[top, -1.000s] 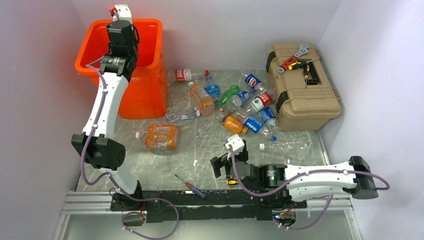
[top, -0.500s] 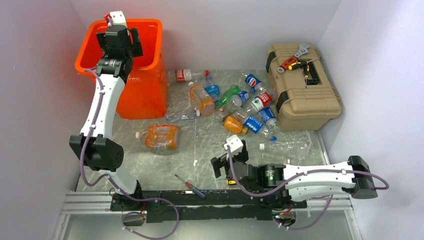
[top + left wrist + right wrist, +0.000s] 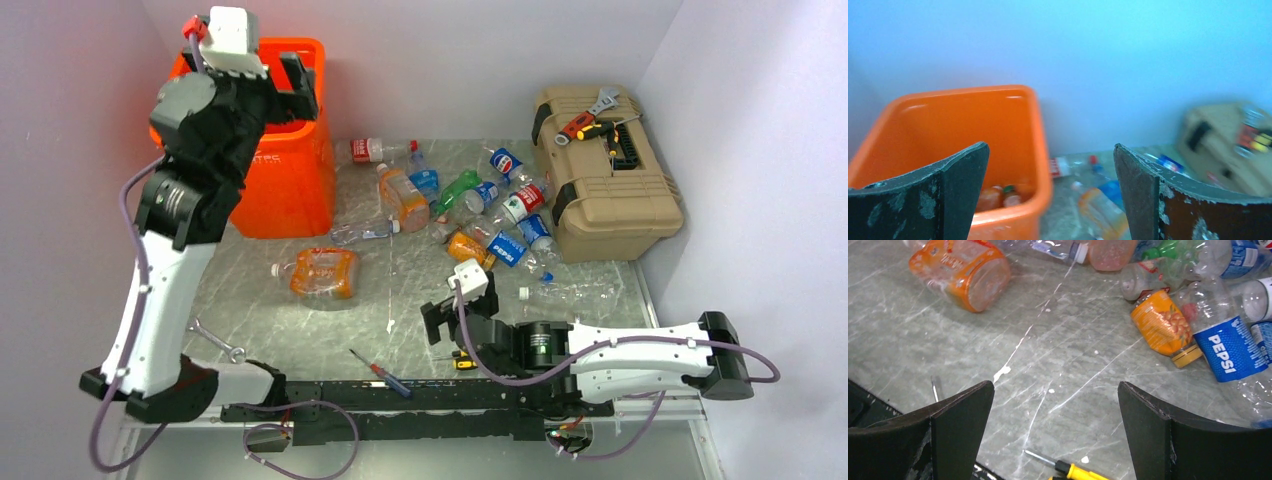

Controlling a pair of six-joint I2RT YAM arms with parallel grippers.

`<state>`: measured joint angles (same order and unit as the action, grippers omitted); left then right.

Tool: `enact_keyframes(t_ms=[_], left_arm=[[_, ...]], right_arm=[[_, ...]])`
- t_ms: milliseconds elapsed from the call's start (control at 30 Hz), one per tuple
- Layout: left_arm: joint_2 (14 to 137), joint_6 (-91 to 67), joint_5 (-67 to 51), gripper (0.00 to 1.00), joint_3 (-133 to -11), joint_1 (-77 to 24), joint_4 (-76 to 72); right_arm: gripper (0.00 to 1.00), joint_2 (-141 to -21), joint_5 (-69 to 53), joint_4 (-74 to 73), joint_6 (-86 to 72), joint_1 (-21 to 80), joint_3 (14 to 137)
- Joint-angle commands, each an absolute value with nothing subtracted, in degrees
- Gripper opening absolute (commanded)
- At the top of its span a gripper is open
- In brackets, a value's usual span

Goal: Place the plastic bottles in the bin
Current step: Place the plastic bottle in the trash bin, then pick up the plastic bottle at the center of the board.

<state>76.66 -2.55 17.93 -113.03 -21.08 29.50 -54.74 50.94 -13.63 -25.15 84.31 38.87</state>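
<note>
The orange bin [image 3: 295, 170] stands at the back left; in the left wrist view the bin [image 3: 963, 120] holds a few bottles [image 3: 998, 197] at its bottom. My left gripper [image 3: 290, 80] [image 3: 1050, 146] hangs high above the bin's near right side, open, with nothing between its fingers. Several plastic bottles [image 3: 480, 200] lie scattered mid-table. A big orange-labelled bottle [image 3: 322, 273] [image 3: 965, 272] lies apart on the left. My right gripper [image 3: 458, 318] [image 3: 1055, 385] hovers open and empty over bare table. Ahead of it lie a small orange bottle [image 3: 1163, 325] and a Pepsi bottle [image 3: 1230, 352].
A tan toolbox [image 3: 605, 170] with tools on its lid stands at the back right. A yellow-handled screwdriver [image 3: 1083, 472] lies just under the right gripper, a red-handled one [image 3: 385, 373] near the front rail, a wrench [image 3: 215, 340] at front left. Walls enclose three sides.
The left gripper's jaws have gone from partly open to wide open over the bin, and the left arm has risen and swung back towards the camera. The right arm has barely moved.
</note>
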Motion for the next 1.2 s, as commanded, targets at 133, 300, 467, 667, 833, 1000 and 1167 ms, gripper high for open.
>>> enact_keyframes(t_ms=[133,300,467,667,833,1000,1167], left_arm=[[72.1,3.4,7.6,1.0,-100.8,-36.5,39.9],[66.7,2.6,3.2,0.99,-87.4,-41.9,39.1],[56.5,-2.2,-6.2,0.99,-70.3,-42.5,30.3],[51.3,-5.0,-2.8,1.0,-58.6,-42.5,27.9],[49.5,-7.5,2.1,0.99,-53.4,-42.5,25.6],[49.7,-8.9,5.1,0.99,-53.8,-42.5,28.3],[48.5,-9.0,9.1,0.99,-53.3,-42.5,28.9]], right_arm=[[1.0,-56.7,37.9,-15.0,-30.5,68.2,41.9],[0.99,-54.2,32.0,-12.3,-34.1,59.3,37.6],[0.99,-51.1,36.0,-14.4,-36.1,53.8,35.9],[0.97,-51.0,41.3,-23.4,-37.8,47.9,38.9],[0.97,-54.6,41.9,-22.3,-37.0,43.3,38.9],[0.96,-58.4,39.8,-17.3,-35.7,38.0,38.6],[0.95,-61.5,34.9,-14.5,-40.4,32.1,39.2]])
